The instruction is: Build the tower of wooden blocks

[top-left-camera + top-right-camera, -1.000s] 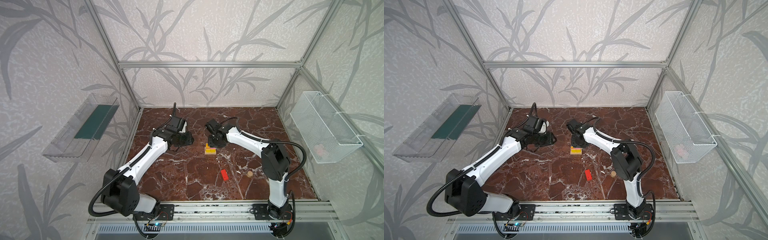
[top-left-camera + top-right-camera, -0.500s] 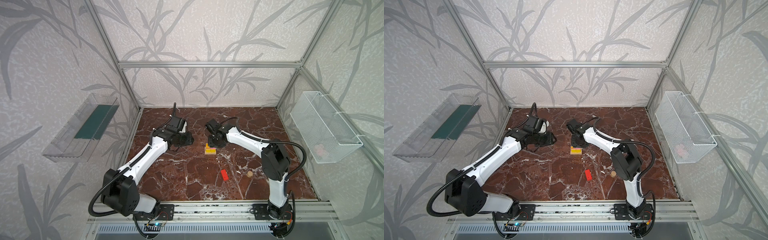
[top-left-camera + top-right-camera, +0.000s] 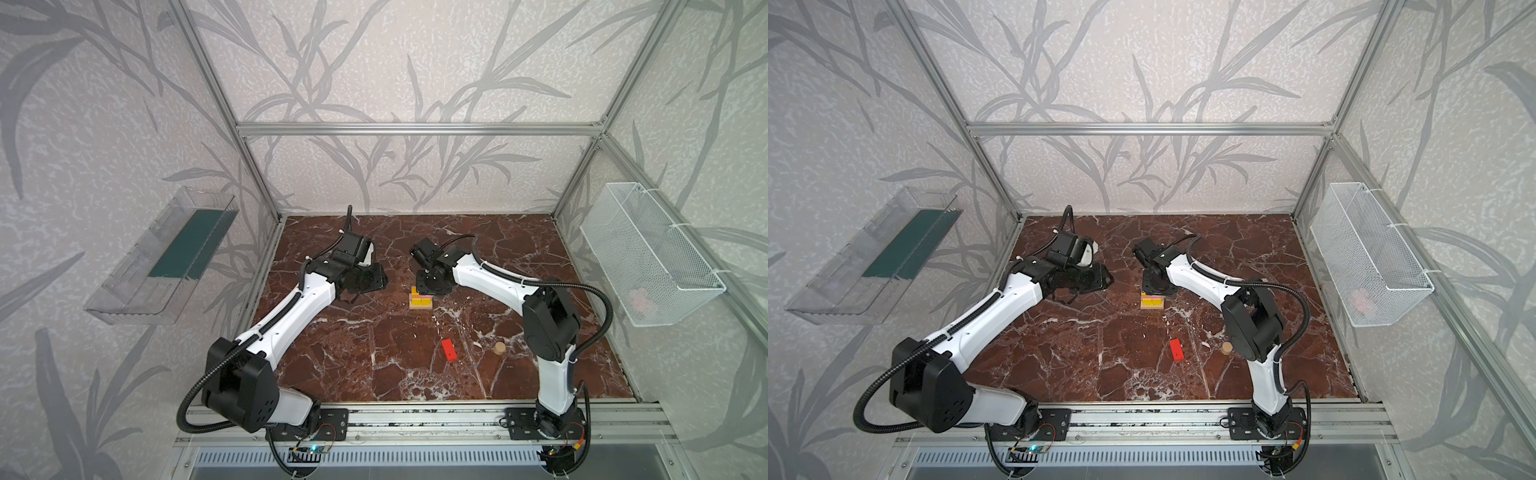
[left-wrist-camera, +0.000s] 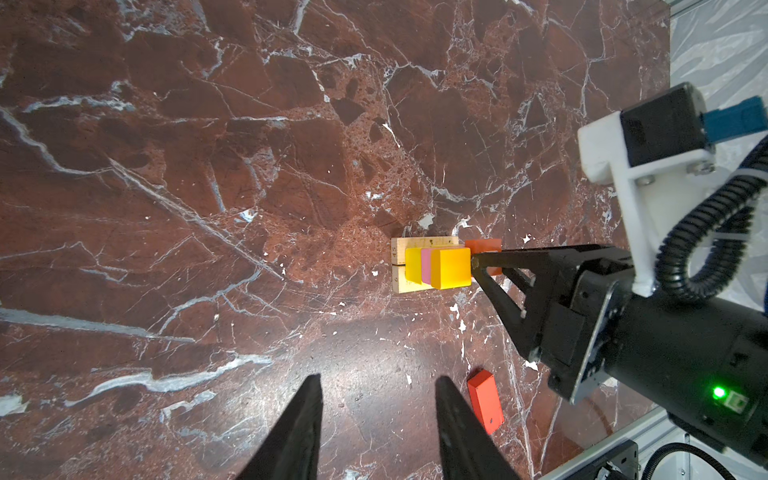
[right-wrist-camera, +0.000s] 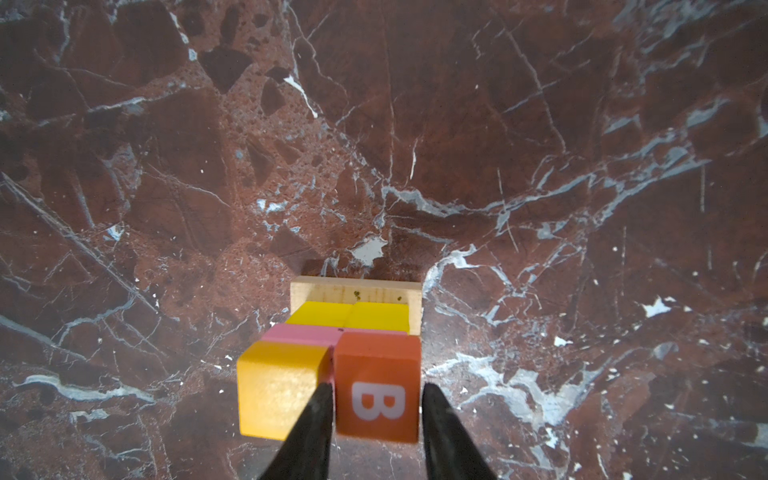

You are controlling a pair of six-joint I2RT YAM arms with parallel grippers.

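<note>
The tower stands mid-floor: tan planks at the base, then a yellow layer, then a pink brick with an orange cube on top of it. My right gripper is shut on an orange-red cube marked B, held against the orange cube at the tower's top. My left gripper hovers open and empty left of the tower. A red brick and a tan cylinder lie loose nearer the front.
A white wire basket hangs on the right wall and a clear bin on the left wall. The aluminium rail with both arm bases runs along the front edge of the red marble floor.
</note>
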